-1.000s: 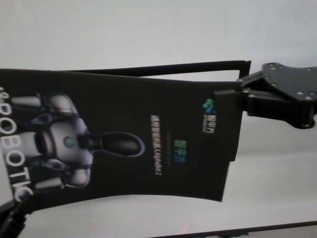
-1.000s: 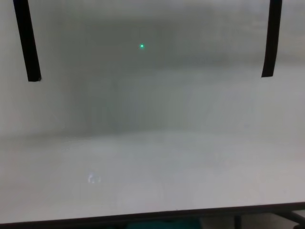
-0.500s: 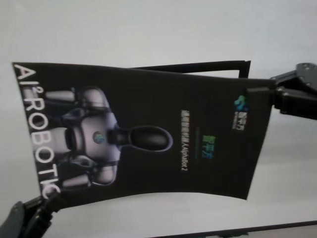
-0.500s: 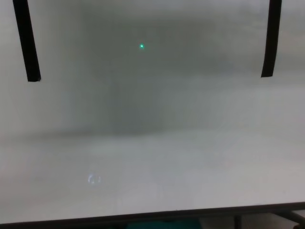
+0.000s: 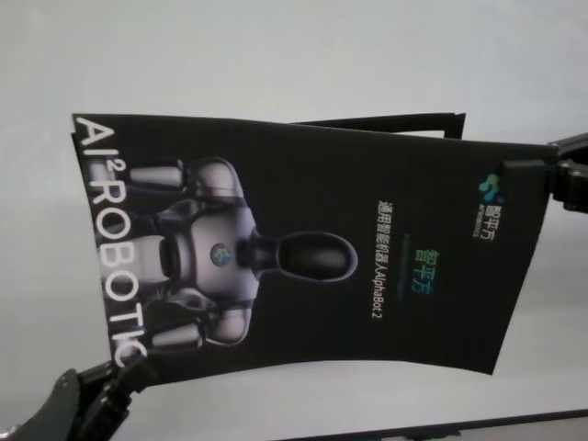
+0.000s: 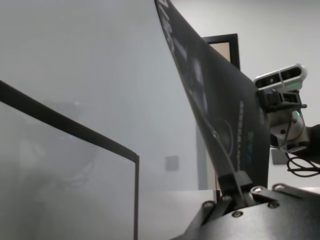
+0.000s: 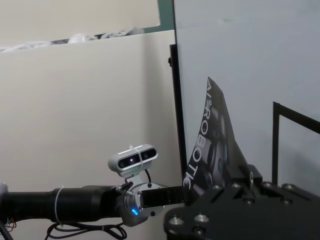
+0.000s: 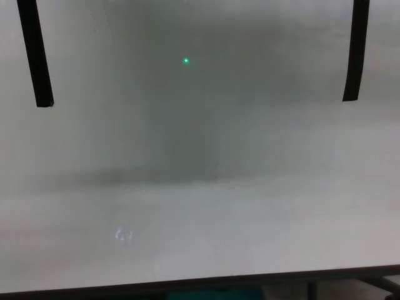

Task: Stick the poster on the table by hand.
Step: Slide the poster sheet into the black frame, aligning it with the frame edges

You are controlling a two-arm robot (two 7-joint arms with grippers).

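Note:
The poster point(image 5: 312, 257), black with white "AI² ROBOTIC" lettering and a grey-white robot picture, hangs in the air above the pale table point(image 5: 276, 55), face towards the head camera. My left gripper point(image 5: 127, 365) is shut on its lower left corner. My right gripper point(image 5: 537, 175) is shut on its upper right edge, at the frame's right border. The left wrist view shows the poster point(image 6: 210, 100) edge-on, rising from the left gripper point(image 6: 235, 181). The right wrist view shows the poster point(image 7: 212, 135) bowed, above the right gripper point(image 7: 252, 176). The chest view shows neither poster nor grippers.
A thin black outlined rectangle point(image 5: 386, 121) is marked on the table behind the poster. In the chest view two narrow black strips point(image 8: 34, 53) point(image 8: 356, 50) lie far left and far right, a green light dot point(image 8: 185, 60) sits between them, and the table's dark near edge point(image 8: 200, 284) runs below.
The poster and both grippers have shifted to the right in the head view. The full "AI² ROBOTIC" lettering now shows, the left gripper has come into view, and the right gripper is almost out of frame.

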